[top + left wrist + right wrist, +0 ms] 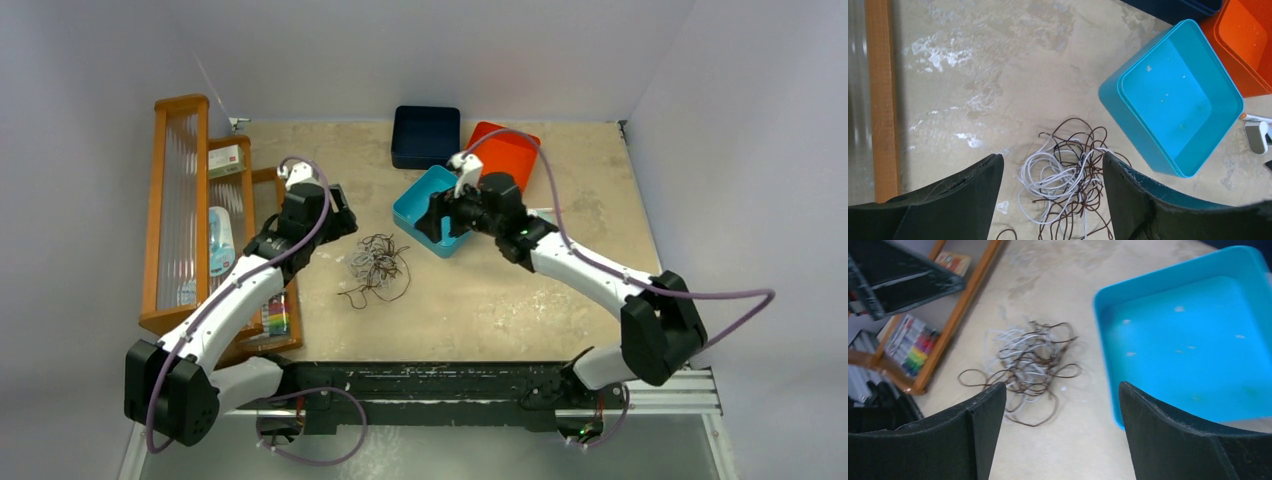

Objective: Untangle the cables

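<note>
Only from above we see the whole speckled counter [480, 300], white and brown cables [375, 265] heaped in loops near its middle, left claw [1052, 157] spread over them, right claw [1062, 386] spread by the smooth blue tub [1188, 340].

Honestly nothing readable here. The small box [226, 160] on the wooden rack [180, 110] has a red and green printed label, but the lettering is way too tiny to make out. Same deal with the marker pack [913, 346] in the right wrist view: just blurry colour stripes, no words, brand or numbers I can actually read
</note>
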Tool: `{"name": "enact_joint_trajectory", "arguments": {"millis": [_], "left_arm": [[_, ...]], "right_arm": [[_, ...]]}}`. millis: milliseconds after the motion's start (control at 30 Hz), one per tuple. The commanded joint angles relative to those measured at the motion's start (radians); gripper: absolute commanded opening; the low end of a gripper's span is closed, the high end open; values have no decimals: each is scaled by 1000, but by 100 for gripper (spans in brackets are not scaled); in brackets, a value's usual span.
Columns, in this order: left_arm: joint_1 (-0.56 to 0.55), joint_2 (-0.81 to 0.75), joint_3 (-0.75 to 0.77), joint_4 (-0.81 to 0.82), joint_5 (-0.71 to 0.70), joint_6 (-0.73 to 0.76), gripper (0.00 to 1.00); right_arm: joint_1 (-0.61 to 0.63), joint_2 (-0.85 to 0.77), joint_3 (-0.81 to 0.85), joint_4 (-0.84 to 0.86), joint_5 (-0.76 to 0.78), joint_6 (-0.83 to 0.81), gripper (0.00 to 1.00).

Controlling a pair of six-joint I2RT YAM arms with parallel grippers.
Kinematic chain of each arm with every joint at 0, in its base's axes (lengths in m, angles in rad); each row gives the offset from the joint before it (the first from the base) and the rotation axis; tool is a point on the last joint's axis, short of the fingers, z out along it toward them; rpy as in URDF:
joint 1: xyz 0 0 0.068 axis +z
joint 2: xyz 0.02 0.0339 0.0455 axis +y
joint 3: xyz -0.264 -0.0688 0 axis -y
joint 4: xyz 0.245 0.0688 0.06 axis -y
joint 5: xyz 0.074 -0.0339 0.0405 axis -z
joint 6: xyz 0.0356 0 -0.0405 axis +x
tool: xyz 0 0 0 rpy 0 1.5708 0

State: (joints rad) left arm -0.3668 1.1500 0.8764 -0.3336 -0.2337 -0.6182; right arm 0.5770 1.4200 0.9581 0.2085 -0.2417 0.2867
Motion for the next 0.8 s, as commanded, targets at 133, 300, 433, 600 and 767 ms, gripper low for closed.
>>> {"name": "enact_joint_trajectory", "arguments": {"millis": [133,300,433,600,767], "left_arm": [[2,-76,-103,52,-14,-72,69],[1,-50,-135,16,-13,-83,62],[1,-40,-171,18,-46,-97,60],[2,26,-194,123,-4,-70,60],[1,68,-222,207,11,-65,60]], "right_arm": [[168,149,74,50,-14,12,79],[175,186,99,27,6,1,78],[175,186,106,4,21,-12,77],[175,178,98,-8,6,-16,77],[175,171,84,-20,-9,-20,77]]}}
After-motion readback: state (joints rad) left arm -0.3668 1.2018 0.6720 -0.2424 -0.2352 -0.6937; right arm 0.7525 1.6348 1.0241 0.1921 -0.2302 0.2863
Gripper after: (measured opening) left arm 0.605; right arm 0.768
